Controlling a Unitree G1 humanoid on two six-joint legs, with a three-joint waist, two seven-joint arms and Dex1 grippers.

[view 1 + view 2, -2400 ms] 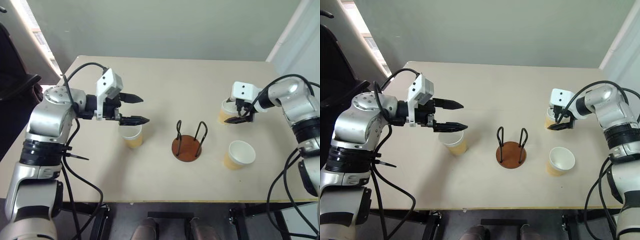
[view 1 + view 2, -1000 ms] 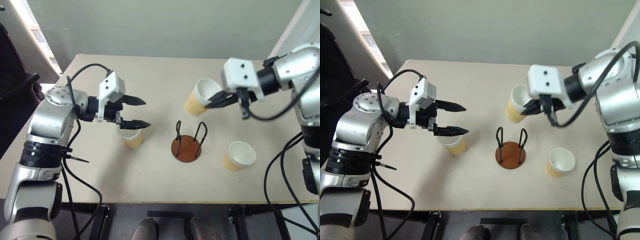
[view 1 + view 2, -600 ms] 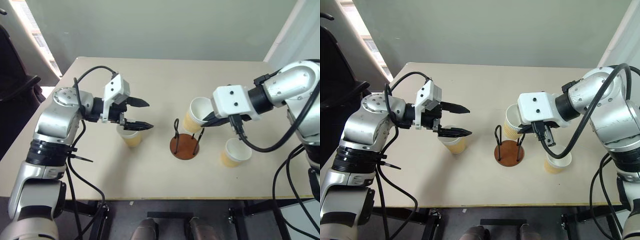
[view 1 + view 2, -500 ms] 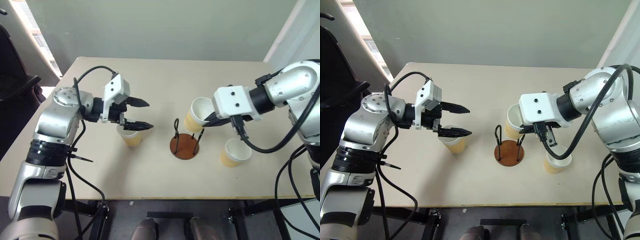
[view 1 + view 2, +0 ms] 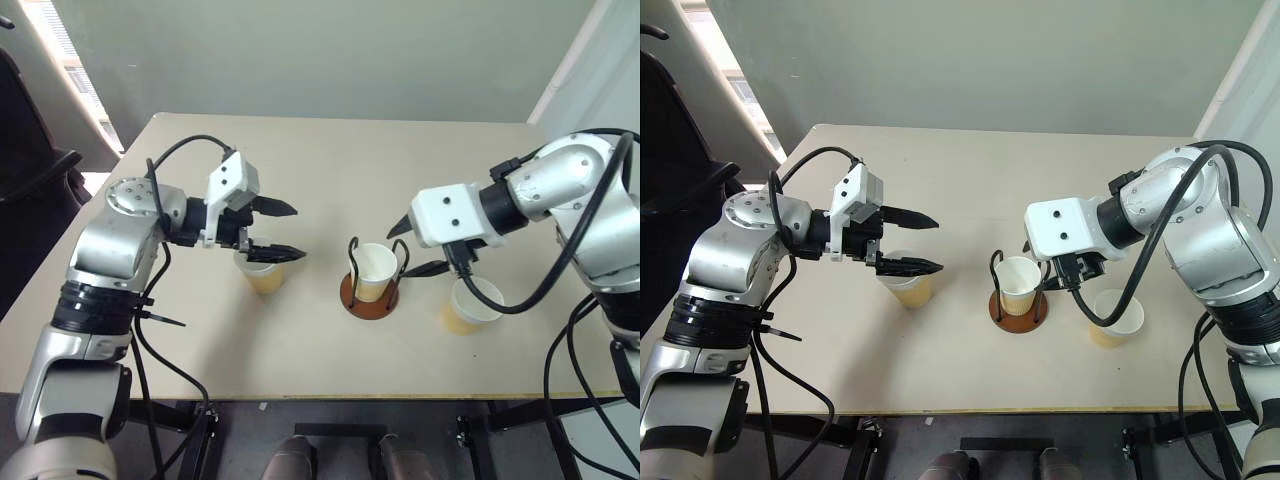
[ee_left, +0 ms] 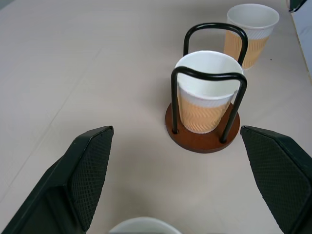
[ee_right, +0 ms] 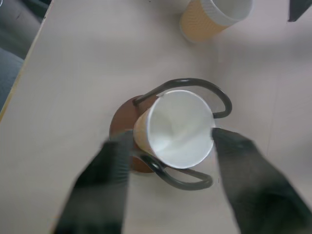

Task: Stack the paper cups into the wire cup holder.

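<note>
One cup (image 5: 374, 271) sits upright in the holder (image 5: 370, 296), between its wire loops. Right gripper (image 5: 421, 245) hangs just above it, jaws spread, nothing held: likely a release. Left gripper (image 5: 282, 232), jaws wide and empty, hovers over the cup left of the holder (image 5: 260, 274), probably next. Third cup (image 5: 470, 305) stands on the desk (image 5: 330, 170) right of the holder.

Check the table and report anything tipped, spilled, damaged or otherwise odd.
Nothing stands out. One cup stands upright in the holder between its wire loops. The other two cups, one on the left and one on the right, stand upright on the table. No spill or damage shows.
</note>
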